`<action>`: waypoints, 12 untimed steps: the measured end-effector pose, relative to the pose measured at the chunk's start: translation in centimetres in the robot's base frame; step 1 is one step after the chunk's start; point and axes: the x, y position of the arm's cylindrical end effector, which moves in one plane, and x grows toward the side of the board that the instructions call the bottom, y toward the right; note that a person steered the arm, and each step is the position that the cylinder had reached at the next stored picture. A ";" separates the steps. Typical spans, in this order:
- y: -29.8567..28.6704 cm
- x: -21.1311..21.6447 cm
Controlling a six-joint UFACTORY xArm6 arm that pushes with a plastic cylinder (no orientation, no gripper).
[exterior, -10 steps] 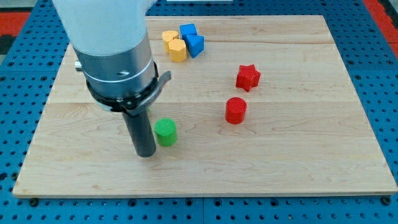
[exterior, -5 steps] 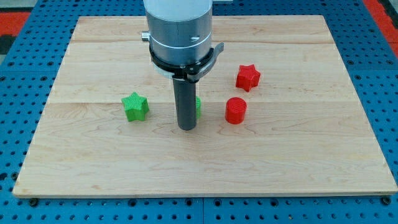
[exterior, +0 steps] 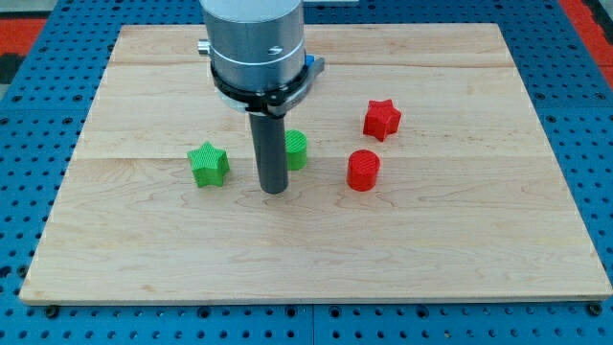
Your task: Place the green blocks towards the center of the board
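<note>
My tip (exterior: 274,190) is sitting near the wooden table (exterior: 460,240) centre, touching nothing I can confirm, green plastic cylinder block (exterior: 297,149) just behind-right, green plastic star block (exterior: 209,164) lying towards the left edge.

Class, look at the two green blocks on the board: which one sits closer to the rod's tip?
The green cylinder, just right of my tip and partly hidden behind the rod. The green star sits farther off to the view's left.

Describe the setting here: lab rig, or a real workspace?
Likely a lab tabletop pushing rig. A plain wooden board sits on a blue perforated base, with only small toy-like blocks on it: green star, green cylinder, red star, red cylinder, and yellow and blue blocks at the back, behind the arm. My tip rests between the greens.
</note>
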 end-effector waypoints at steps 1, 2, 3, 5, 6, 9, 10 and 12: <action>5.7 -1.2; 2.5 -2.8; -3.9 -2.6; -4.2 1.3; -6.5 5.1; -26.4 12.3; -27.4 12.3; -27.5 11.3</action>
